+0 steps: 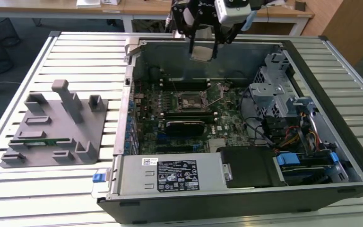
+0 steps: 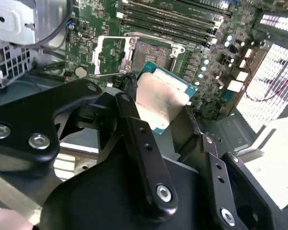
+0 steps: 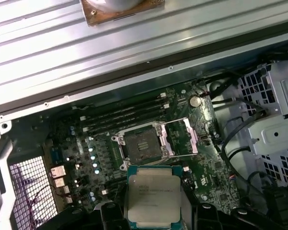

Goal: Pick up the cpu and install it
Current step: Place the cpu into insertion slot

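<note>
The cpu (image 1: 202, 54), a flat square chip with a shiny silver top, hangs in the air between the black fingers (image 1: 190, 46) of my gripper (image 1: 203, 51), which is shut on it. It is held above the far part of the open computer case (image 1: 126, 101). The open socket (image 1: 192, 100) on the green motherboard lies lower, nearer the case's middle, with its metal frame and lever raised. In the second wrist view the cpu (image 2: 159, 96) sits between the fingers (image 2: 129, 120) with the socket (image 2: 151, 51) beyond it. In the first wrist view the cpu (image 3: 152, 194) hovers just short of the socket (image 3: 141, 145).
A grey fixture plate (image 1: 52, 127) with a green memory stick (image 1: 39, 140) lies on the slatted table at the exterior view's left. Inside the case are memory slots (image 1: 185, 84), a metal drive cage (image 1: 276, 87), cables (image 1: 289, 132) and a power supply (image 1: 168, 176).
</note>
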You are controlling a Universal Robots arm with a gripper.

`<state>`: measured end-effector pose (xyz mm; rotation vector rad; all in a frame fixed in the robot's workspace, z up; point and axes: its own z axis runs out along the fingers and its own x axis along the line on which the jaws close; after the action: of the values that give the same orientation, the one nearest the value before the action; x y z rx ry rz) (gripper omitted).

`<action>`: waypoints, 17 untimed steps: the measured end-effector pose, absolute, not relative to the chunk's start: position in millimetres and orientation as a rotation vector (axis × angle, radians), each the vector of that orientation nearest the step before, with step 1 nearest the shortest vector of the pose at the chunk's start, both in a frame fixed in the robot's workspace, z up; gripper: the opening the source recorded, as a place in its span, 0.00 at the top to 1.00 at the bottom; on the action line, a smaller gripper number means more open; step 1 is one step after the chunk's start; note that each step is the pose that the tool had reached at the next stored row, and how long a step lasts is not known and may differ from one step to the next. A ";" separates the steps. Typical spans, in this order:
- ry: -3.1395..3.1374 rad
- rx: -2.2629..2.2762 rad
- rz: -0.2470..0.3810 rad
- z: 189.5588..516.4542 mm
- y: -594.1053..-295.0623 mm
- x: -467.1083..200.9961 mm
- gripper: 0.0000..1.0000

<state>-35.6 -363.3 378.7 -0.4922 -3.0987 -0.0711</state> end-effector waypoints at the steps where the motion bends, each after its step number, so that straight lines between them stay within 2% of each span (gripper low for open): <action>1: -3.096 -0.512 -0.071 378.7 -363.3 -35.6 0.47; 17: -3.036 -0.811 -0.072 378.1 -363.3 -35.6 0.47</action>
<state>-35.6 -363.3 378.1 -0.8115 -3.0356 -0.0716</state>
